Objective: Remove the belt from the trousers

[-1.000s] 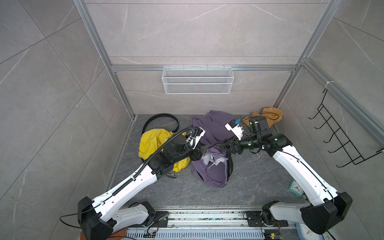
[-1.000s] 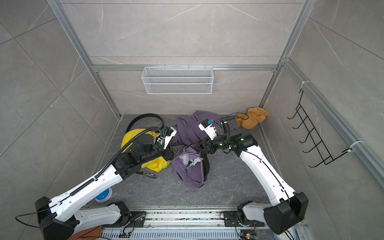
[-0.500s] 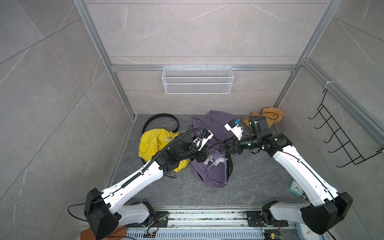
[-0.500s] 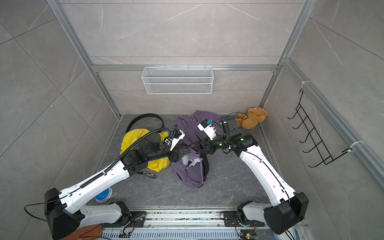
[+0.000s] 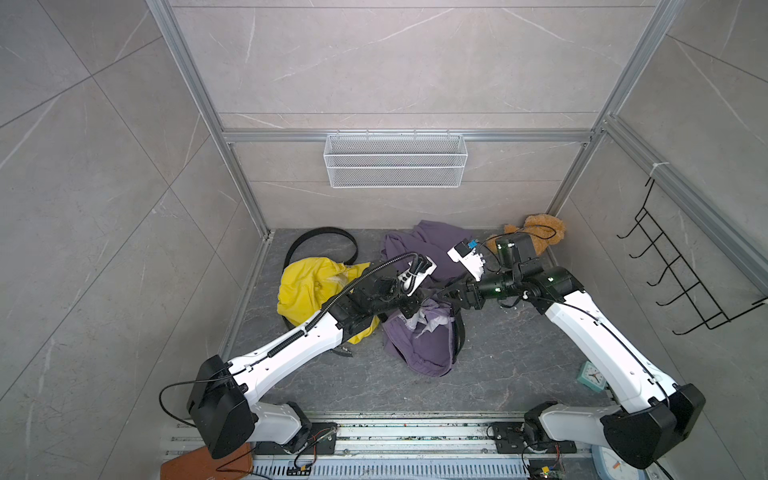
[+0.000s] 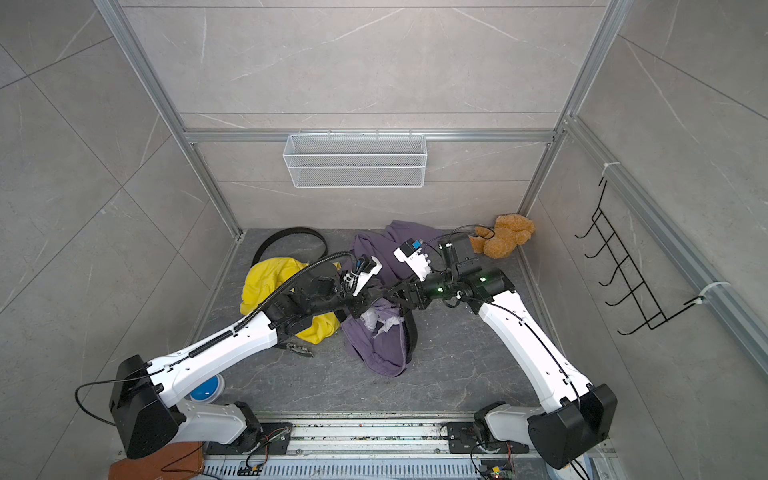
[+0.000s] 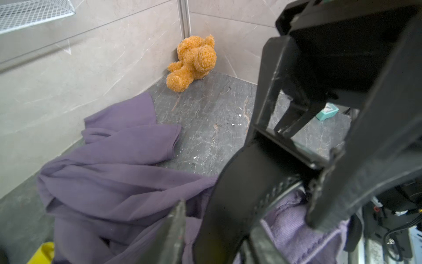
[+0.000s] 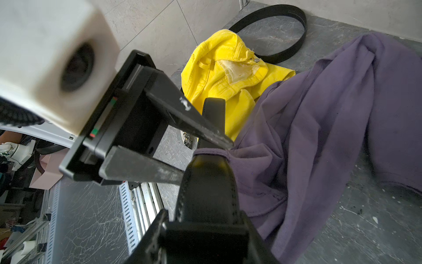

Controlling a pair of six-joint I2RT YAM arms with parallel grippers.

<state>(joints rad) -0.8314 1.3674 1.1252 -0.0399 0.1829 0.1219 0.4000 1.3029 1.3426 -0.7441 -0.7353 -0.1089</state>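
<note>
Purple trousers (image 5: 419, 349) (image 6: 378, 345) lie crumpled mid-floor, and a black belt (image 5: 457, 328) (image 6: 411, 332) runs along their waistband. My right gripper (image 5: 446, 293) (image 6: 395, 293) hovers over the waistband, shut on the belt (image 8: 207, 189), whose strap fills the gap of its jaws (image 8: 205, 219). My left gripper (image 5: 417, 305) (image 6: 368, 305) meets it from the other side. In the left wrist view the belt (image 7: 239, 194) passes between its fingertips (image 7: 181, 205), with a fold of purple cloth (image 7: 114, 178) beside it. The jaws are narrowed around both.
A yellow garment (image 5: 320, 291) lies left of the trousers, with a second black belt (image 5: 320, 243) looped behind it and a buckle (image 5: 343, 352) by the left forearm. A teddy bear (image 5: 536, 232) sits in the back right corner. A teal clock (image 5: 592, 376) is near the right arm.
My left arm has reached right from over the yellow garment to the purple waistband. Its jaws have narrowed around the belt there. The right arm has kept still, holding the belt.
</note>
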